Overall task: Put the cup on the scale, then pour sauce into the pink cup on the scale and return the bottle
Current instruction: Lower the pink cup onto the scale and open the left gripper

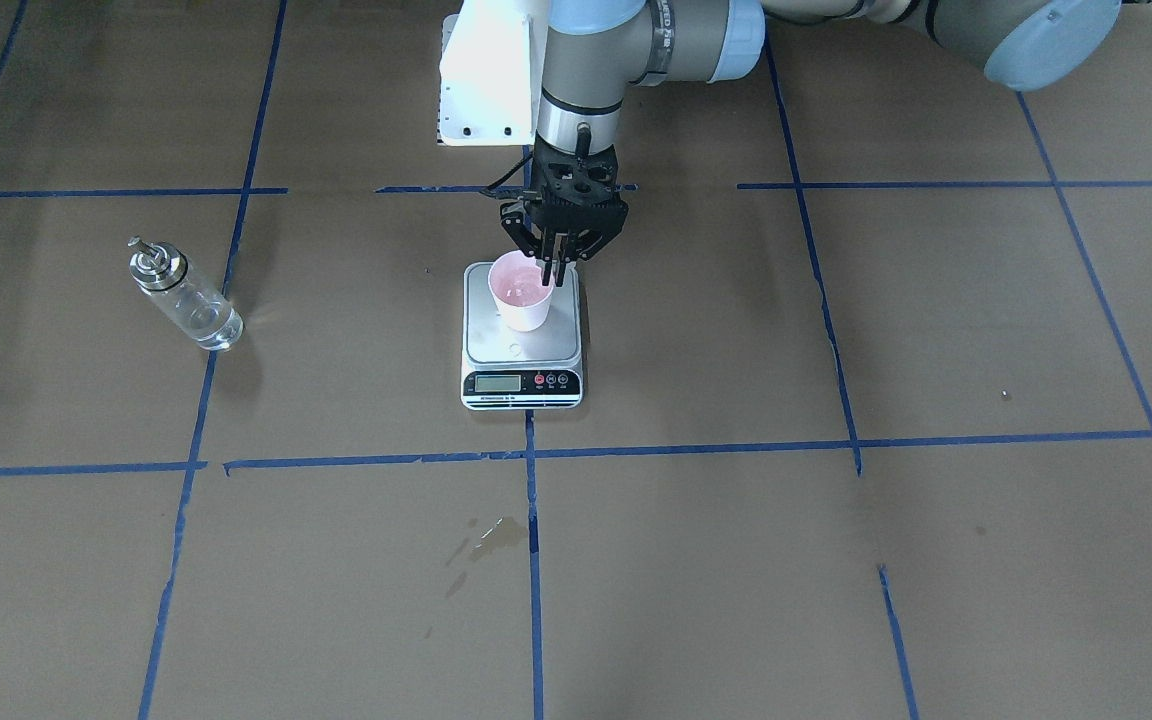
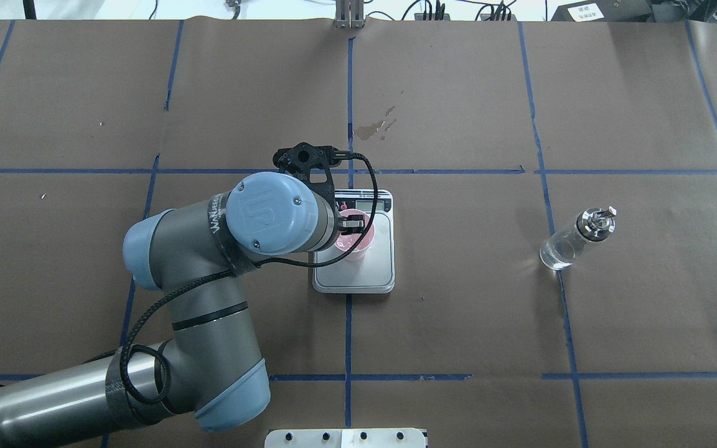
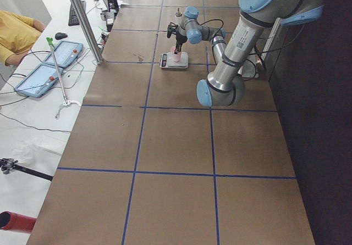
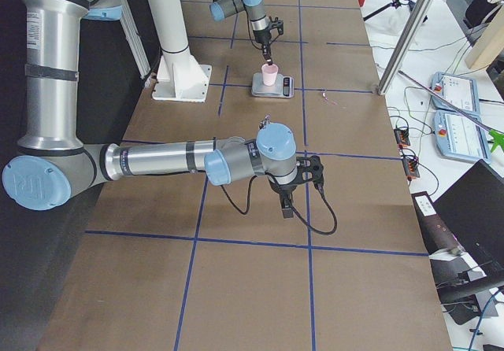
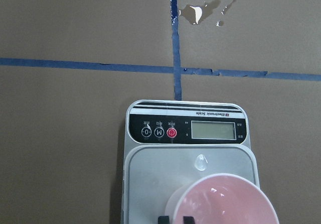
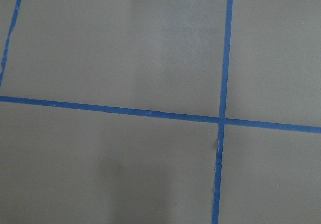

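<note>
The cup (image 1: 521,292) on the scale (image 1: 522,350) seems to hold some liquid.

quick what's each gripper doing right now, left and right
left gripper: closed on the rim of the cup, which stands on the scale.
right gripper: empty, hanging over the counter; whether open or closed cannot be told, it shows only in the side view.

The scale (image 4: 272,88) lies on the counter (image 4: 362,288) with the pink cup (image 4: 270,75) upright on its platform. Directly above the scale, the far left gripper (image 4: 268,58) points down at the cup's rim, too small to judge its hold. Well nearer than the scale, the right gripper (image 4: 287,209) hangs over the counter, its jaws unclear. A white pedestal (image 4: 181,79) stands beside the scale.
</note>
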